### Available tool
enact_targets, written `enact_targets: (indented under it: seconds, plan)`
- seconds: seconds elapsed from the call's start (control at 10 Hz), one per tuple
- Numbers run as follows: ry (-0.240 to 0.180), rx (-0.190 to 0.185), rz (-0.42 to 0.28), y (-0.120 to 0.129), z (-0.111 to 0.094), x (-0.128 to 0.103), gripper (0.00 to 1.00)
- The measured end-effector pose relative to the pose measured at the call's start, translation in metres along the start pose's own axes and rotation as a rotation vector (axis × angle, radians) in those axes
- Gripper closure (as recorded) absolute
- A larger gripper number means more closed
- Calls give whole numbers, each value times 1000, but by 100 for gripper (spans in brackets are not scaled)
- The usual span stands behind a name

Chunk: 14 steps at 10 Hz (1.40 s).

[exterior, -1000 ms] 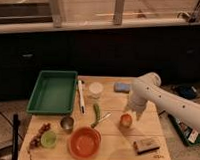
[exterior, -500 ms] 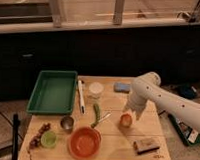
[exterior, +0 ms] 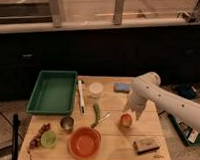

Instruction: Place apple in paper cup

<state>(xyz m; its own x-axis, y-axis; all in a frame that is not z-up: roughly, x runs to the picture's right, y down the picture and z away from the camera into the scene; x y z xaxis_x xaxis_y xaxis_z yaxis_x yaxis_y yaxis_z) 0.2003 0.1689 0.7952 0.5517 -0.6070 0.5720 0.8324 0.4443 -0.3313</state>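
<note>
The apple [exterior: 125,120] is a small red-orange fruit with a yellowish patch, lying on the wooden table [exterior: 155,152] right of centre. My gripper [exterior: 132,112] hangs from the white arm just above and to the right of the apple, very close to it. The paper cup [exterior: 95,89] is a pale round cup standing at the back of the table, left of the apple and well apart from the gripper.
A green tray [exterior: 53,91] sits at the table's left. A large orange-red bowl [exterior: 85,142], a metal cup [exterior: 66,123], a translucent green cup [exterior: 48,138], grapes [exterior: 38,134], a green vegetable [exterior: 97,113], a blue sponge [exterior: 121,87], a white bar [exterior: 81,95] and a brown packet [exterior: 146,144] also lie on the table.
</note>
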Motion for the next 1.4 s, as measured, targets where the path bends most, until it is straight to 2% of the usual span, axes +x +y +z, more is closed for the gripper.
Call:
enact_targets:
  seconds: [1.4]
  plan:
    - [-15, -3, 38, -2, 4, 0, 43]
